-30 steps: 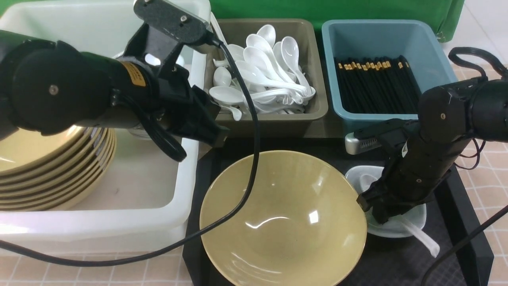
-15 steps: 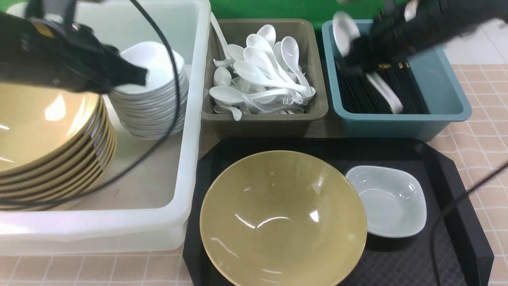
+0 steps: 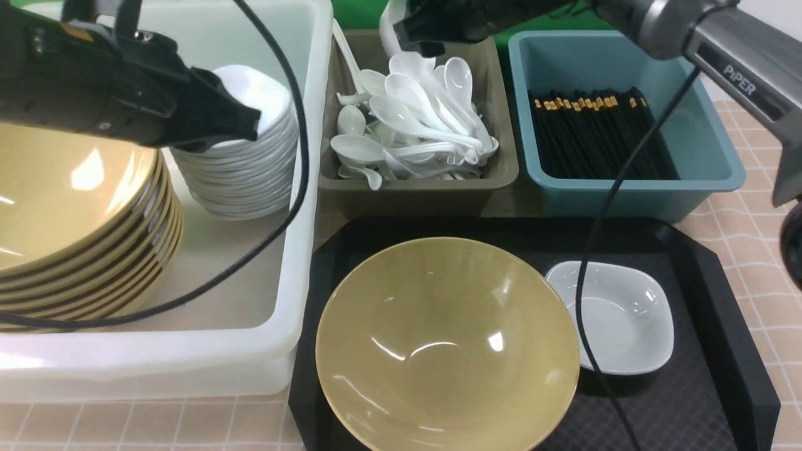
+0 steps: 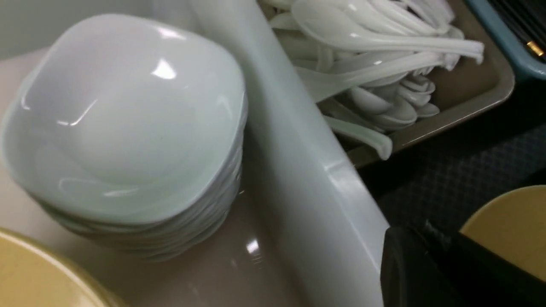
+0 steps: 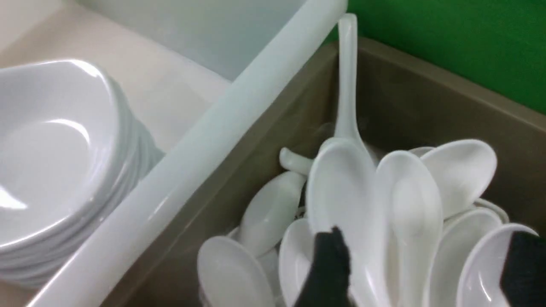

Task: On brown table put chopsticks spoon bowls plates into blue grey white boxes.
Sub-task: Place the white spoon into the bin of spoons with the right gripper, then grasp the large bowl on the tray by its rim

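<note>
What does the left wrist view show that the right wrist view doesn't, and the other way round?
Left wrist only: the flat black textured tray, a mustard-yellow bowl's rim, a corner of the teal-blue plastic box. Right wrist only: the green backdrop, one white spoon's handle propped upright. Both: the stack of small white plates, the milky-white tub's wall, white spoons piled in the olive-grey box.

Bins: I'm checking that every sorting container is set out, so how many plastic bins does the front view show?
3. The milky-white tub is at the left, the olive-grey bin in the middle, the teal-blue bin at the right. No other seems hidden.
</note>
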Controlling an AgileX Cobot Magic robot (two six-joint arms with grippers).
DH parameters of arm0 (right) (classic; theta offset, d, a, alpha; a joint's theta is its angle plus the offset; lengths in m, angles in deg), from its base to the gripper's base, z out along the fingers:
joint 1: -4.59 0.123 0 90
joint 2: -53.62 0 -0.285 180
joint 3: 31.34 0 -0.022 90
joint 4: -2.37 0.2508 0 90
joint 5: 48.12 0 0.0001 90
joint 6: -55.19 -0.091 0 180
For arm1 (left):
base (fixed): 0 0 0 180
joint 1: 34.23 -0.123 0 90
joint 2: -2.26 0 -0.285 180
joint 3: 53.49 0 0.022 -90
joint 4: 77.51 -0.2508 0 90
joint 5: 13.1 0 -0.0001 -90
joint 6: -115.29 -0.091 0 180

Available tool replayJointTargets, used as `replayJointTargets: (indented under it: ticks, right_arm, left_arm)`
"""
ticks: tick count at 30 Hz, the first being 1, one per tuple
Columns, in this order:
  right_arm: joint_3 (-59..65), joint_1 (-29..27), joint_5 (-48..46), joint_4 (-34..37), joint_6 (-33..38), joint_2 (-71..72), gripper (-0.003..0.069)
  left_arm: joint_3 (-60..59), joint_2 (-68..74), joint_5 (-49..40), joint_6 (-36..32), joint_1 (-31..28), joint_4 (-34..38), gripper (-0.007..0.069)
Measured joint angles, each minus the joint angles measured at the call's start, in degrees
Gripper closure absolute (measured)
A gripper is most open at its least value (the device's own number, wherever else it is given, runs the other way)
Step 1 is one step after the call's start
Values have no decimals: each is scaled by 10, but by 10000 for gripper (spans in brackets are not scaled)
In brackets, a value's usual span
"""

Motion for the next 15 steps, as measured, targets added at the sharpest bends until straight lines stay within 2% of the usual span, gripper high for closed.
replayJointTargets:
  ticks: [3,5,6,9,11,13,14,15]
  right_arm:
    - [-62,-10,-101,0,2,8,22]
    - [-98,-22,-190,-1,13,20,17]
    - [-99,-25,-205,-1,15,23,18]
    - [-85,-38,-247,-3,13,53,50]
    - [-39,-46,-255,-5,14,97,101]
    - [10,-46,-256,-7,26,135,134]
    - [16,-46,-256,-7,27,139,143]
    - [61,-45,-256,-6,40,173,167]
  left_arm:
    - [39,20,-30,-1,25,5,584]
    - [85,52,-76,-1,48,6,524]
    - [94,59,-85,-1,52,6,510]
    - [149,115,-137,-1,82,2,405]
    - [195,171,-176,-1,113,-20,285]
    - [217,212,-198,-1,132,-44,207]
    - [221,216,-201,-1,137,-50,200]
    - [235,248,-213,-1,154,-76,150]
